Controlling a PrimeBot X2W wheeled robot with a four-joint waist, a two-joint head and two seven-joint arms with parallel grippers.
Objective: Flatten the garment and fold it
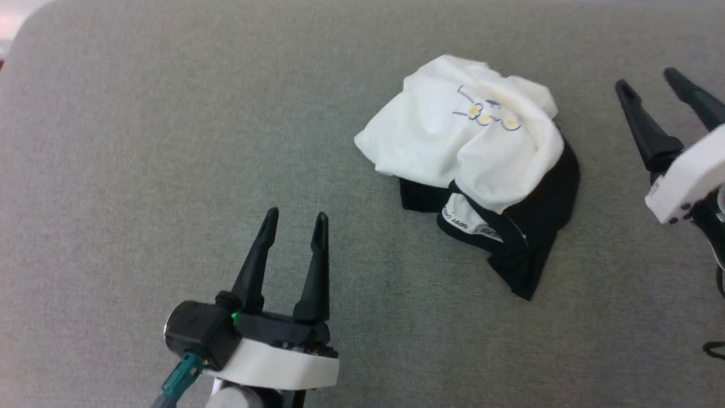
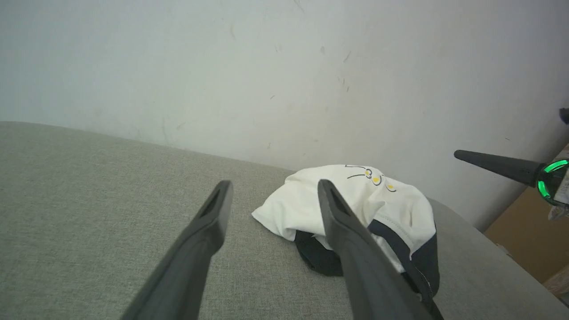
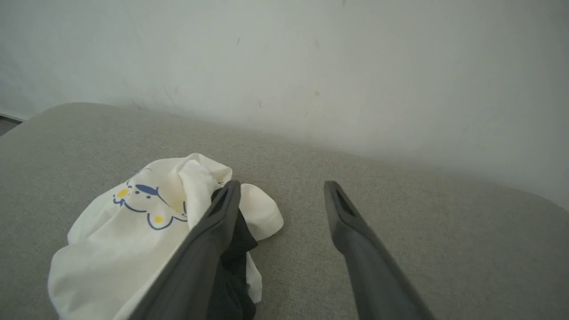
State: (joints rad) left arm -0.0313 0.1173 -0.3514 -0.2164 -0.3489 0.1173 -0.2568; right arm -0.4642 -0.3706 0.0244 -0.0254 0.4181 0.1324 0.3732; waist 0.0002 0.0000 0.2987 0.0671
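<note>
The garment (image 1: 459, 136) lies crumpled in a heap on the grey table (image 1: 141, 141), white body on top with its blue-and-yellow print showing, black sleeves and printed neck tape at its near side. It also appears as the garment (image 2: 355, 204) and the garment (image 3: 133, 235) in the wrist views. My left gripper (image 1: 295, 220) hovers open to the lower left of it, nothing between its fingers. My right gripper (image 1: 648, 79) stands open to the right of the heap, apart from the cloth; one of its fingers (image 2: 493, 163) shows in the left wrist view.
A pale wall (image 2: 284, 66) rises behind the table's far edge. A brown cardboard box (image 2: 529, 235) stands beyond the table's right end. The table's corner (image 1: 34, 22) is rounded at the far left. Bare grey cloth surrounds the heap.
</note>
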